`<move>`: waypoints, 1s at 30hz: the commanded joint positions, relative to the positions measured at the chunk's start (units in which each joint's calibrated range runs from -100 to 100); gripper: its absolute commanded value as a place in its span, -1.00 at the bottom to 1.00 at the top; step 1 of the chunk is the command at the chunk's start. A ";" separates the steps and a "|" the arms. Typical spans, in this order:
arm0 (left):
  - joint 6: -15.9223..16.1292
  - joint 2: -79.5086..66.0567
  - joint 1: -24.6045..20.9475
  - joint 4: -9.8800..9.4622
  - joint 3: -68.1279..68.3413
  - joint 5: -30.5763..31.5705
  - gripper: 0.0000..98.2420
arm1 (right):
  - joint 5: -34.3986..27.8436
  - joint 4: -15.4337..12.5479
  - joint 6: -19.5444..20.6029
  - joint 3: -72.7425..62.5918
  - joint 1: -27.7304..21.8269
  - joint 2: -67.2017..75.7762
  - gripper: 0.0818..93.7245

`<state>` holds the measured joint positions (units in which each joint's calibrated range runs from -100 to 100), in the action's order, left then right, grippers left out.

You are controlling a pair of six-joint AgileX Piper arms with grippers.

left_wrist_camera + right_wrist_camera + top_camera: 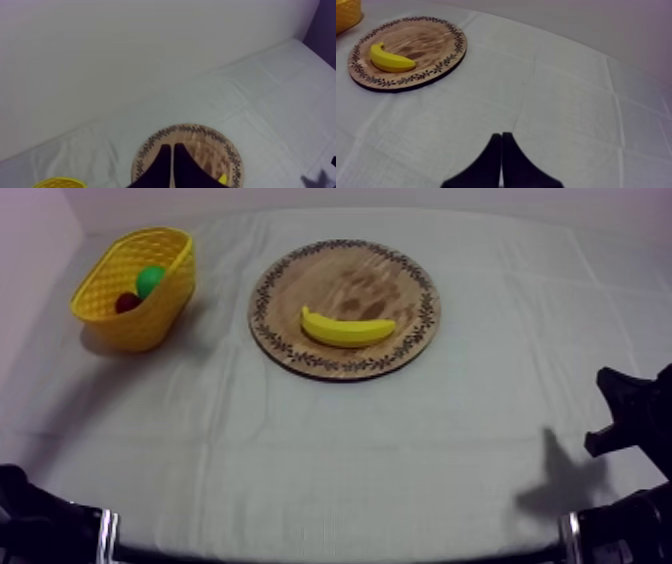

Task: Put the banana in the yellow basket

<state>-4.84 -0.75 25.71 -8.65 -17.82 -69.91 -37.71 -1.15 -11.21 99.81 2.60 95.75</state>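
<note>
- Two grippers, and both have their black fingers pressed together on nothing. Our left gripper (172,147) shows a narrow wedge over the far part of the wooden board (385,283). Our right gripper (501,135) shows the same wedge over the bare grey-white cloth (330,458).
- We see the banana (347,329) lying flat on the board, a little toward the near side in the top view. Its two ends curve up toward the far rim, and it is well apart from both grippers.
- We find the yellow basket (160,310) at the far left of the table, near the board but not touching it.
- Inside the basket sit a green fruit (150,280) and a small red fruit (127,302), close beside each other.
- In the top view our left arm (40,523) sits low at the lower left edge and our right arm (630,423) at the lower right edge. Both are well apart from the board.
- From the right wrist, the board with the banana lies well ahead of the fingers, with a corner of the basket just beyond it.
</note>
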 commanded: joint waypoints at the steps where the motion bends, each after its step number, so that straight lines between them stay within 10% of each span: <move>1: -0.47 2.75 1.42 -0.32 -0.43 0.20 -1.00 | -0.03 0.00 0.00 -0.03 0.00 0.00 -0.99; 16: 0.77 19.01 7.42 -3.95 -4.20 2.03 -1.00 | -0.03 0.00 0.00 -0.03 0.00 0.00 -0.99; 30: 10.02 27.11 6.83 -4.71 -3.48 1.89 -1.00 | -0.03 0.00 0.00 -0.03 0.00 0.00 -0.99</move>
<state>2.71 26.28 32.57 -13.35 -21.36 -67.96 -37.72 -1.15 -11.21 99.81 2.60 95.75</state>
